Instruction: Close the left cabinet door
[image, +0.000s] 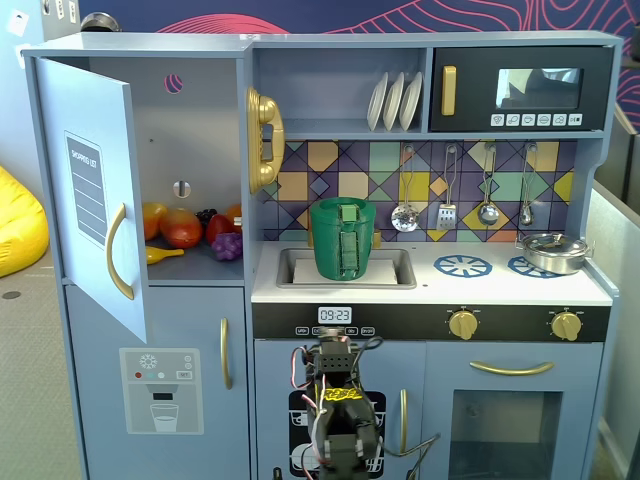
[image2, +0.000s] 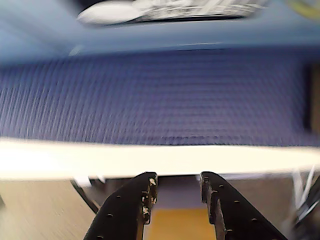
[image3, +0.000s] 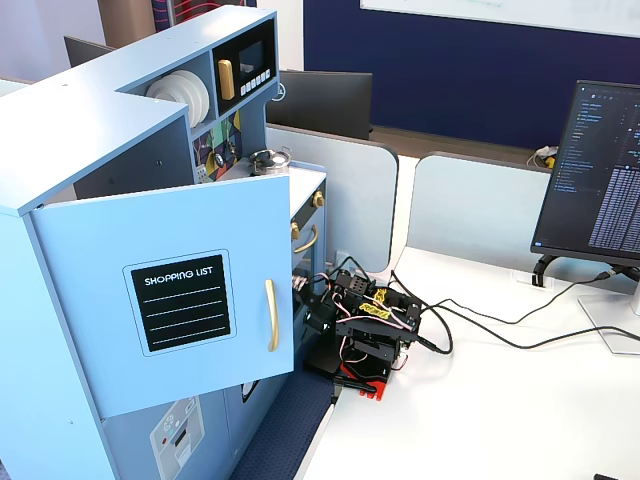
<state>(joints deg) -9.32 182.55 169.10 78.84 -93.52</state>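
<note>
The left cabinet door (image: 88, 190) of the toy kitchen (image3: 60, 120) stood wide open, swung out toward the room on its far-left hinge, while the arm (image3: 362, 335) sat folded low on the white surface (image3: 500, 400) in front of the cabinet below the sink, well apart from the door. In a fixed view the door's chalkboard "SHOPPING LIST" panel (image3: 181, 302) and gold handle (image3: 270, 315) faced outward; the door's long axis ran vertically, with its free edge pointing away from the cabinet and toward the arm's side of the surface. Behind it, toy fruit (image: 190, 230) lay on the exposed shelf.

In the wrist view, the gripper (image2: 176, 186) showed its jaws spread with a clear gap between them and nothing held; the picture was blurred, and what lay beyond them could not be made out.

The risks, judged from this position: the arm was low and folded, so it would need to rise and reach well to its side to meet the door, and a push landing near the hinge rather than the free edge would likely do little. Contact on the curved handle could slip off, and an open jaw might catch on it. A push that stopped short would leave the door ajar, and cables (image3: 470, 330) trailing from the arm's base could snag during a wide swing.
</note>
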